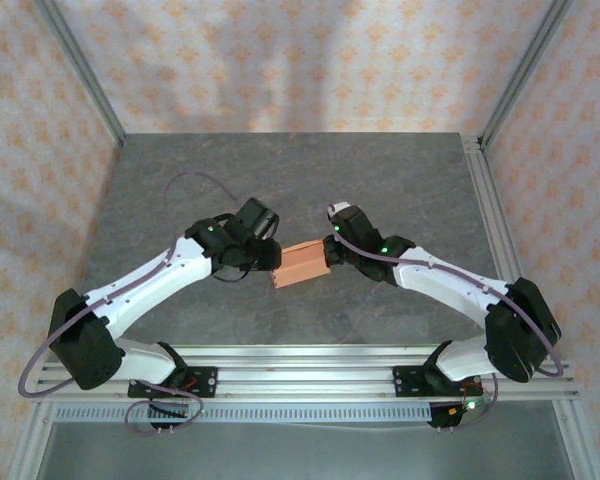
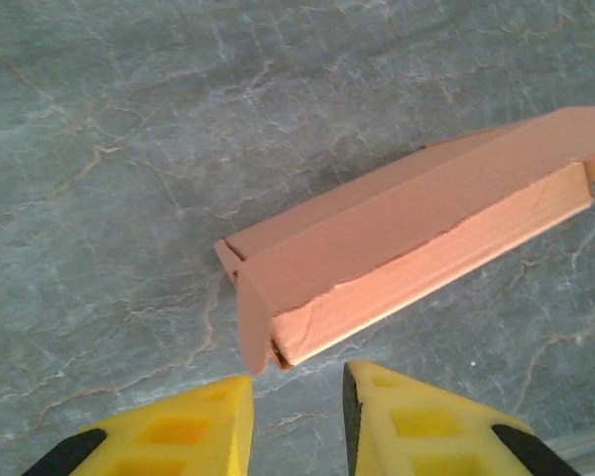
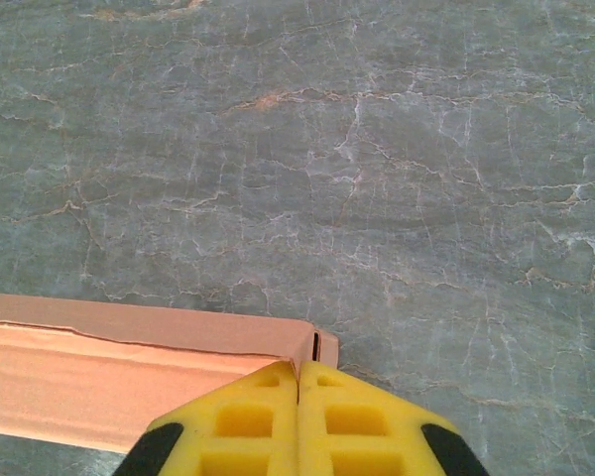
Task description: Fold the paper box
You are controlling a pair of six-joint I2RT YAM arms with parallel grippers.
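The paper box (image 1: 300, 263), a salmon-orange thin-card carton raised into a flat rectangular body, lies mid-way across the grey veined stone-look table top (image 1: 380, 190), between the two arms. The left gripper (image 2: 297, 382), with yellow fingers, hangs just short of the box's near end, its fingers spread a little and nothing between them. In the left wrist view the end flap (image 2: 253, 317) stands out from the body, bent down but not tucked, with a small side tab (image 2: 226, 256) beside it, so this end is open. The right gripper (image 3: 297, 372) sits at the opposite end with its fingers pressed together and no gap. Its tips overlap the box's corner, but whether they touch the card or catch a sliver of it cannot be told.

Step in hand, as judged: closing the end nearest the left arm, with the right arm placed as a stop against sliding. Walls and lid look formed, so the task appears well advanced, with this end closure outstanding.

The next move calls for the left fingers to meet the loose flap squarely and push it inward along the box's long axis. The flap should seat inside the end without crushing the thin wall. The light card may skate or buckle if the push runs off-centre.
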